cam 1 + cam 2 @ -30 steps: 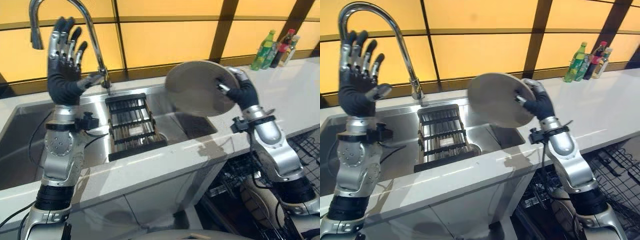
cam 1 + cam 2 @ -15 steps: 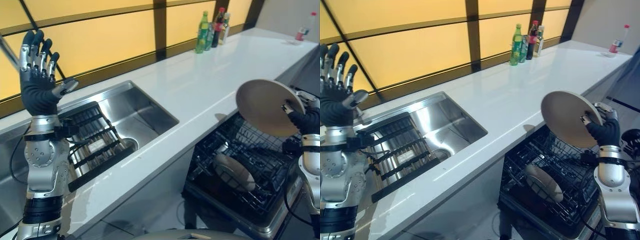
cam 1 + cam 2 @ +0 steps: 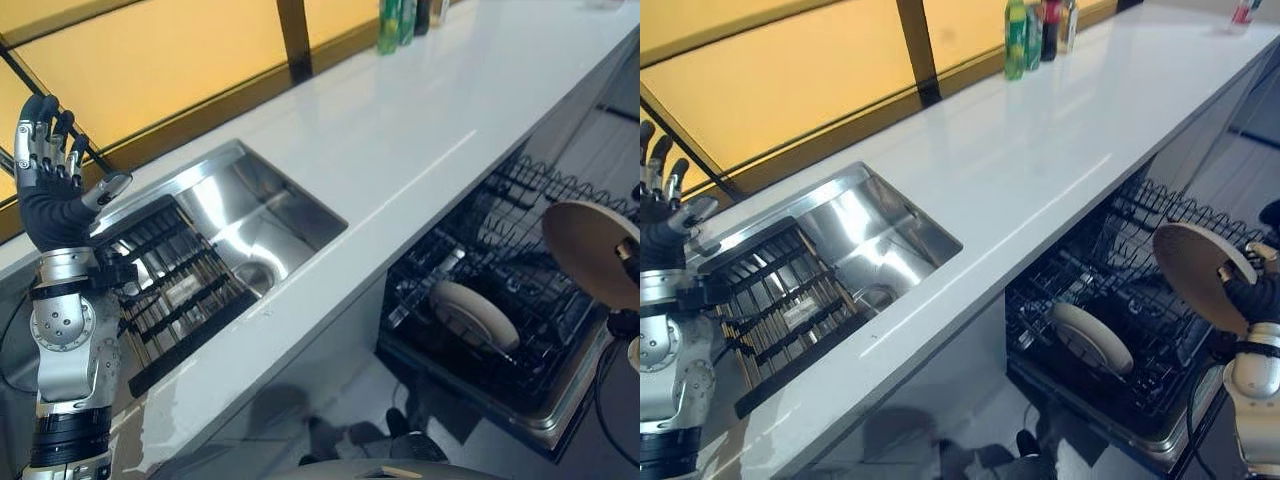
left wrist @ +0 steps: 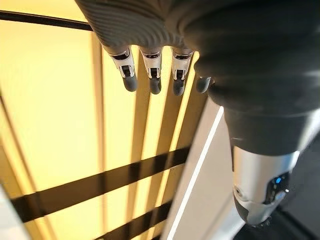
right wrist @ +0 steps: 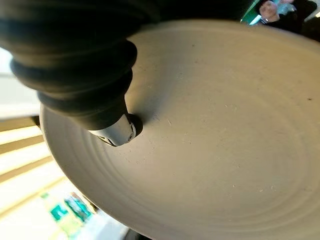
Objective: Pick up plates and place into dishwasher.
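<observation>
Two plates show. At the far left of the eye views the left hand (image 3: 55, 200) is raised upright above the sink (image 3: 235, 215), its fingers (image 4: 152, 75) straight and spread, holding nothing. Below it, in the left part of the sink, lies a black rack (image 3: 175, 290). A white counter (image 3: 430, 130) runs diagonally from lower left to upper right, with bottles (image 3: 1040, 25) at the top edge. In the lower right the dishwasher (image 3: 1110, 300) stands open with its black wire basket pulled out; one plate (image 3: 1090, 337) leans tilted among the wires in the basket's middle. At the far right edge the right hand (image 3: 1255, 295) holds the other plate (image 3: 1198, 275) tilted on edge above the basket's right side, clear of the wires. In the right wrist view the thumb (image 5: 117, 132) presses on this plate's face; the fingers behind it are hidden, though the grip looks like a pinch at the rim.
</observation>
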You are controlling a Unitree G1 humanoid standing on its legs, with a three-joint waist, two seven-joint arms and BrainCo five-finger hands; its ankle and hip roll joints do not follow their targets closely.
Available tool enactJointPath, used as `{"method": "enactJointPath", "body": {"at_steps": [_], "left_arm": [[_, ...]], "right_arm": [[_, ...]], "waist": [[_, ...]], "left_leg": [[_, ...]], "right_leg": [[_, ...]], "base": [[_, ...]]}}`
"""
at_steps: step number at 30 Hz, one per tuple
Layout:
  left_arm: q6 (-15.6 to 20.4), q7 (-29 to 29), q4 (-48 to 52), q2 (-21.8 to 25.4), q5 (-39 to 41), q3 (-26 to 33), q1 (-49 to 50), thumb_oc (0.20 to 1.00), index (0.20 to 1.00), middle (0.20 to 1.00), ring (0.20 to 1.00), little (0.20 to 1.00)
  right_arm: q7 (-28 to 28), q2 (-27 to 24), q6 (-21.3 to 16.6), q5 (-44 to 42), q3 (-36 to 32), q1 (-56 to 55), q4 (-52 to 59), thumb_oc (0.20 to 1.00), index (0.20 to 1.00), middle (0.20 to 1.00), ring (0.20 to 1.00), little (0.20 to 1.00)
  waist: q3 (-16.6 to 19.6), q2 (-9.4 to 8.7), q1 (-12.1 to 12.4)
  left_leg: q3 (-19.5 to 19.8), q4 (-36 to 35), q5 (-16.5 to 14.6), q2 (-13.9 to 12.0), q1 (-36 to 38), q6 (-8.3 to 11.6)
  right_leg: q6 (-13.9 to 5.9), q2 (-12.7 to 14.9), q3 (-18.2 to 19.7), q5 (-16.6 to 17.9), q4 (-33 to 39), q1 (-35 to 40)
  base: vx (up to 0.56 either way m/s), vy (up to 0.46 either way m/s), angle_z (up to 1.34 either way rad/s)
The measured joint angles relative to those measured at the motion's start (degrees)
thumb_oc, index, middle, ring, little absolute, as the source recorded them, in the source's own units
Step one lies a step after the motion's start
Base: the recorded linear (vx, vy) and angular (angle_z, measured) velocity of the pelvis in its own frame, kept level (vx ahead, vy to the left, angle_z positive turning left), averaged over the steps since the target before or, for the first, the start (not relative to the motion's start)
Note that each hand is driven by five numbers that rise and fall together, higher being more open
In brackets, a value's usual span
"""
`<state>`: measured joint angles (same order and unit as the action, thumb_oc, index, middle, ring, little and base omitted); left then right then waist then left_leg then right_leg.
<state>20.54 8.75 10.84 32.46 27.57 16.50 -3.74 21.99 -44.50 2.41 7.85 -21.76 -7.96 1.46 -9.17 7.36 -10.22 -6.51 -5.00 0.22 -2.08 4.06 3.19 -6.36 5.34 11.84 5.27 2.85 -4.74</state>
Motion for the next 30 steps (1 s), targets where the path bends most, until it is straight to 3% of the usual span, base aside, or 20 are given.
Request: {"method": "enactJointPath", "body": {"at_steps": [6, 11, 17, 30], "left_arm": [[0.6, 3.3, 0.0, 0.0, -1.3, -2.3, -0.3, 1.0, 1.0, 1.0, 1.0, 1.0], [1.6, 5.4, 0.0, 0.1, -2.1, -2.6, -2.8, 1.0, 1.0, 1.0, 1.0, 1.0], [2.6, 7.8, 0.0, 0.6, -2.1, -3.7, -3.8, 1.0, 1.0, 1.0, 1.0, 1.0], [2.6, 11.7, -0.7, 6.7, -4.4, -6.5, -9.4, 1.0, 1.0, 1.0, 1.0, 1.0]], "right_arm": [[3.5, -4.1, 0.0, 2.2, 2.9, 6.2, -4.7, 0.2, 0.2, 0.2, 0.2, 0.2], [4.9, -7.8, 0.1, 4.4, 6.1, 12.1, -7.7, 0.2, 0.2, 0.2, 0.2, 0.2], [5.2, -9.9, 0.0, 4.9, 9.8, 15.6, -12.1, 0.2, 0.2, 0.2, 0.2, 0.2], [1.1, -10.4, -2.4, 3.1, 17.6, 24.8, -17.1, 0.2, 0.2, 0.2, 0.2, 0.2]], "waist": [[-5.2, 3.68, 0.2], [-9.4, 5.41, 0.7], [-11.5, 5.57, 1.8], [-16.4, 4.99, 3.3]], "left_leg": [[0.3, 0.9, 0.7, 0.7, -4.2, -0.31], [0.5, 2.9, 0.7, 0.4, -8.2, -0.19], [0.9, 4.5, 0.9, 0.3, -11.8, 0.07], [1.9, 6.3, 2.0, -0.9, -17.8, 1.48]], "right_leg": [[-0.37, 0.7, 0.1, 0.2, -1.4, -4.3], [-0.2, 0.3, -0.1, 0.1, -3.7, -8.5], [0.09, 0.2, -1.6, -0.6, -6.8, -12.7], [1.77, -1.3, -3.6, 0.0, -10.6, -19.6]], "base": [[-0.12, -0.04, 0.02], [-0.06, -0.093, 0.01], [-0.05, -0.139, 0.03], [-0.05, -0.117, 0.0]]}}
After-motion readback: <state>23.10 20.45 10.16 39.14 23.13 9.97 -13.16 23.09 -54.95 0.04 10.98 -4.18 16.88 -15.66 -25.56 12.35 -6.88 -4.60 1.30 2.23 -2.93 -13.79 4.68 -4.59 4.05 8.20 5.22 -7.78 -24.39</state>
